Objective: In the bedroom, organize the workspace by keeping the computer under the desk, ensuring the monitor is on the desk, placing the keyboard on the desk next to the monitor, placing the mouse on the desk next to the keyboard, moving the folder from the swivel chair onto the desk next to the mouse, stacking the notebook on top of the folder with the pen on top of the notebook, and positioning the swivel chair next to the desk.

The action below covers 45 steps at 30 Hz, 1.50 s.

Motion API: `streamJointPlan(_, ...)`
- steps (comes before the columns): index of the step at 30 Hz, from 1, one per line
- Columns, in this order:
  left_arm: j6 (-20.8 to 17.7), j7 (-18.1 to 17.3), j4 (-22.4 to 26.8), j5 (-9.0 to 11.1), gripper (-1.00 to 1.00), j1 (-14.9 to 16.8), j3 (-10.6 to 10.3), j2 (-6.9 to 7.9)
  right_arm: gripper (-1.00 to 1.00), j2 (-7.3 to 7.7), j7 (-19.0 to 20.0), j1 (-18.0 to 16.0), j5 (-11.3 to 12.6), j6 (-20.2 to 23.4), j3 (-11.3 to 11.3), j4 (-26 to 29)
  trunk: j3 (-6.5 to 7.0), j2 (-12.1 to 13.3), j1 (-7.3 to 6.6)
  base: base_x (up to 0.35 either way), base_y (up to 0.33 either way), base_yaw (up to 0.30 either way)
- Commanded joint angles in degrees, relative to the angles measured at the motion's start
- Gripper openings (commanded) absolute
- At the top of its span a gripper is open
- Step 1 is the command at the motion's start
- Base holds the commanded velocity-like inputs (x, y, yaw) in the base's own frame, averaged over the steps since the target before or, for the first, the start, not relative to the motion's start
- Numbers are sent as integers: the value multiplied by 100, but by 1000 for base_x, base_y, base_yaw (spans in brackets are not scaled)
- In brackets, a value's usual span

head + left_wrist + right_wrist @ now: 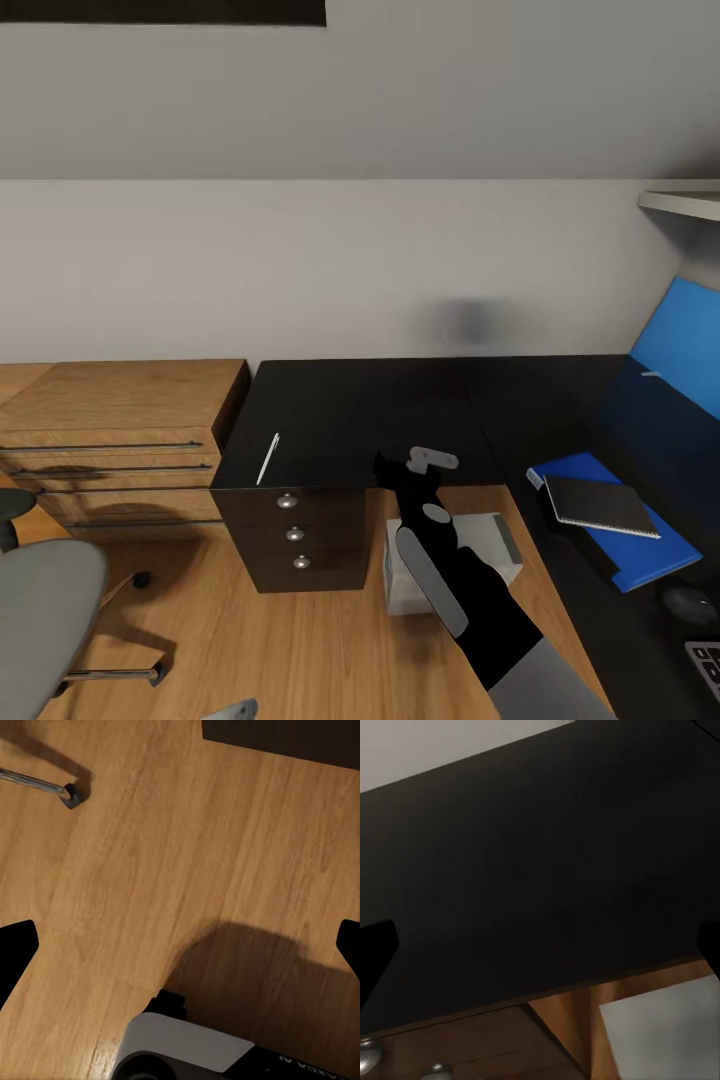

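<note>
White pen (268, 458) lies near the desk's (350, 410) front-left corner, long axis crossing the front edge, left of the nearer right gripper (432, 460), fingers apart.

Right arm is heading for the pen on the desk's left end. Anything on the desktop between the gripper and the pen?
Nothing visible. The pen lies alone near the desk front edge; bare black top separates it from the right gripper.
</note>
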State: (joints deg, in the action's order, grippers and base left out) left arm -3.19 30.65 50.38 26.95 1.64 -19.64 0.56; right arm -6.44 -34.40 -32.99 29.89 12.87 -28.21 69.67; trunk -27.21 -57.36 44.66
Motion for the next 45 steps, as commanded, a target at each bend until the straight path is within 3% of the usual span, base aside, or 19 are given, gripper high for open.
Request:
streamJointPlan(1,-30,46,12,14,100,3,-22,6,100,2,-40,-6,25,25,-9,8,-6,-5,1,0,0,0)
streamJointPlan(7,-13,44,28,13,100,3,-17,6,100,5,-41,-6,20,23,-9,18,-6,-5,1,6,5,0)
streamJointPlan(13,331,23,38,13,100,3,-20,6,100,-9,-48,-6,17,23,-23,12,-6,-5,1,222,178,32)
streamJointPlan(22,434,12,33,14,100,3,-22,6,100,-17,-37,-6,17,27,-51,-9,-6,-5,1,254,218,224)
streamJointPlan(24,438,13,33,13,100,3,-22,6,100,-20,-35,-6,17,27,-166,-16,-6,-5,1,155,135,271)
streamJointPlan(29,441,19,33,13,100,3,-31,6,100,-29,-51,-6,-2,8,-755,-30,-8,-5,1,58,50,275)
streamJointPlan(32,442,20,33,13,100,3,-34,6,100,-40,-58,-6,-4,-34,-936,-40,-14,-5,1,19,16,274)
streamJointPlan(36,442,20,33,13,100,3,-38,6,100,-65,-64,-6,-2,-105,-1077,-116,-26,-5,1,8,7,270)
streamJointPlan(40,442,20,33,13,100,3,-40,2,100,-188,-62,-6,-19,-146,-1129,-445,-40,-5,1,1,1,262)
streamJointPlan(45,442,20,33,13,100,3,-40,-2,100,-236,-64,-6,-233,-150,-1134,-535,-62,-5,1,0,0,248)
